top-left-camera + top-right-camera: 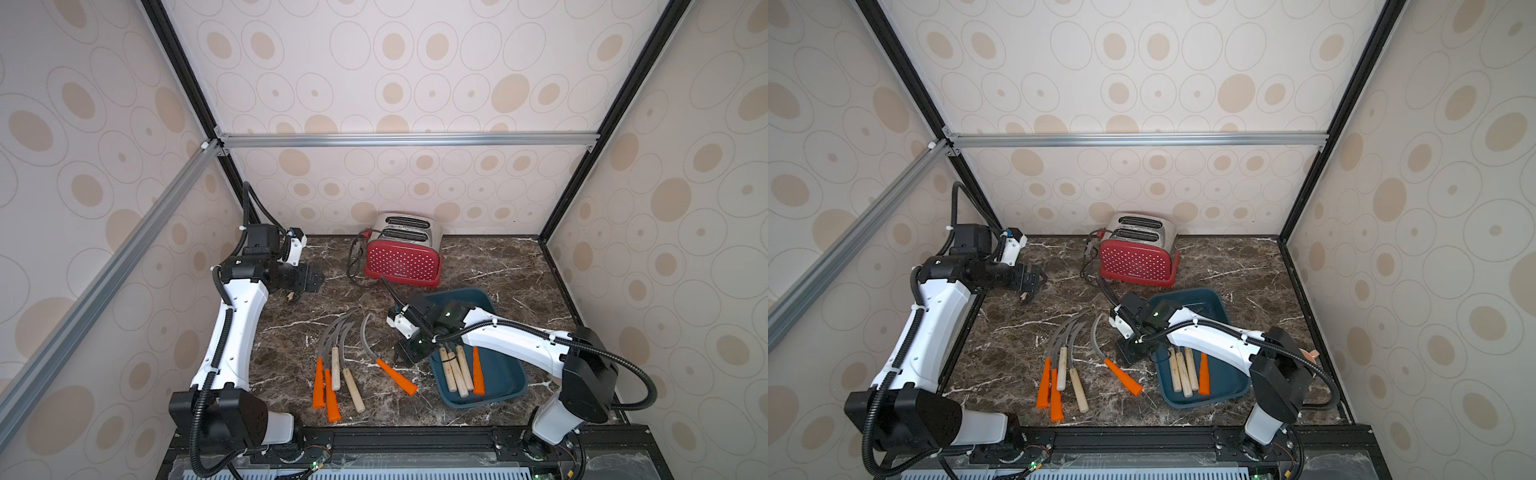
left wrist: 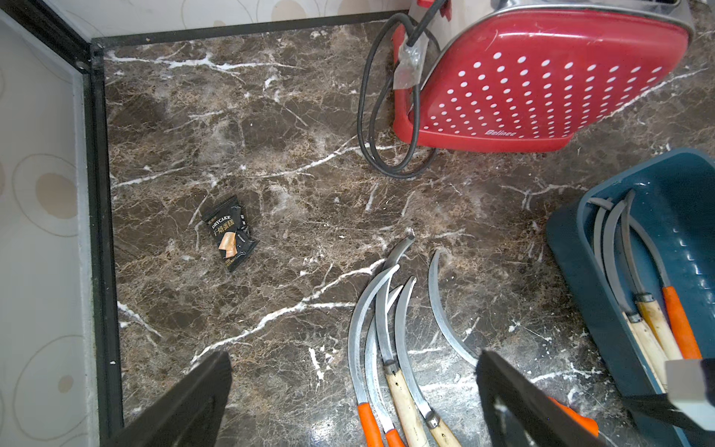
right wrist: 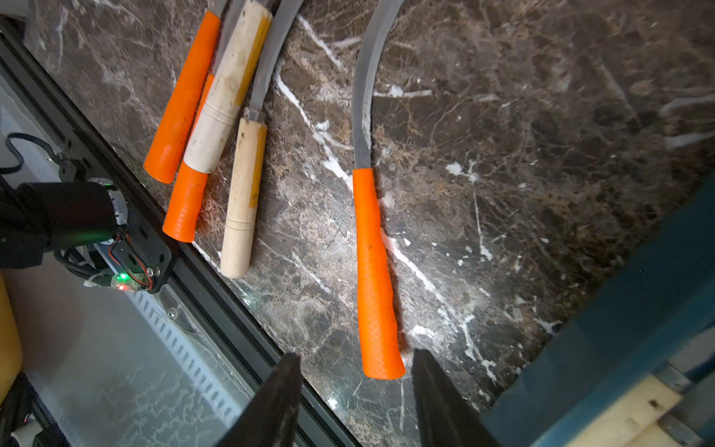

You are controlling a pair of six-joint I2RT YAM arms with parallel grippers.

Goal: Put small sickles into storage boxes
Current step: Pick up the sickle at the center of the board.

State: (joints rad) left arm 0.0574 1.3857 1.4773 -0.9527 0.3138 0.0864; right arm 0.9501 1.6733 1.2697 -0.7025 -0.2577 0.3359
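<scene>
Nearest the front edge of the dark brown marble-patterned table (image 1: 519, 266), a bunch of four small sickles (image 1: 337, 376) with curved grey metal blades lies side by side, two with orange tapered handles and two with pale wooden ones. Their handles point to the front and the blades arc toward the back, so their long axes run roughly front to back.

Just to their right lies a lone orange-handled sickle (image 3: 373, 271), set diagonally, with its butt toward the front and right and its blade curling toward the back. The right end effector (image 3: 356, 354) hangs over that butt with its jaws apart and nothing between them.

Beside it, the shallow dark teal rectangular tray (image 1: 505, 374) holds four sickles, three wooden-handled and one orange, with handles to the front and blades to the back. I judge the job a little under half done: four are stored and five are left on the table, the lone one likely next.

Farther back on the left, the left end effector (image 2: 354, 360) hovers wide open and empty near a small black snack packet (image 2: 230, 238). A red white-dotted toaster (image 1: 403, 259) stands at the back.
</scene>
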